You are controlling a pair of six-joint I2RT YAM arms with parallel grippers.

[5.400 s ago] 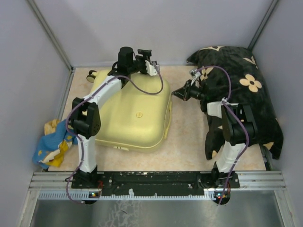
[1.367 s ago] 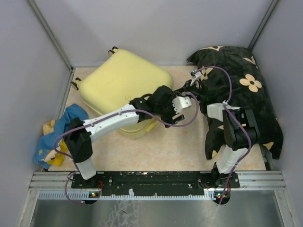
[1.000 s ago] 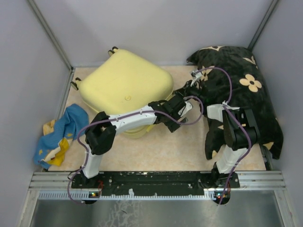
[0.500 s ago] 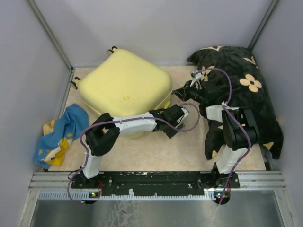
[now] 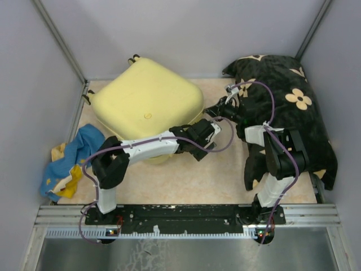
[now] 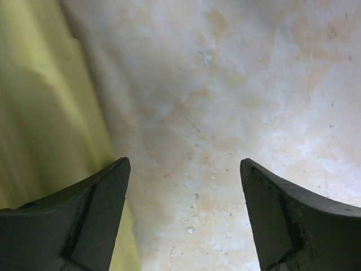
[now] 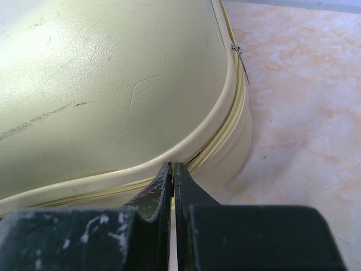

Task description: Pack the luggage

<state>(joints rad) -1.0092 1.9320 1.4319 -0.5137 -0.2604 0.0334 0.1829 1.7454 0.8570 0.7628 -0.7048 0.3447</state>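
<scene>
Round emblem [image 5: 148, 116] on the luggage [image 5: 141, 93] is too small to read. Left fingers [image 6: 98, 197] spread open over the surface [image 6: 237, 84]; right fingers [image 7: 163, 183] closed beside its zipper [image 7: 225, 127].

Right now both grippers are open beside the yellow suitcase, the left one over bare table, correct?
Not quite. The right gripper is shut, jaws pressed together, as the right wrist view shows. The left gripper is open over bare table beside the suitcase.
</scene>
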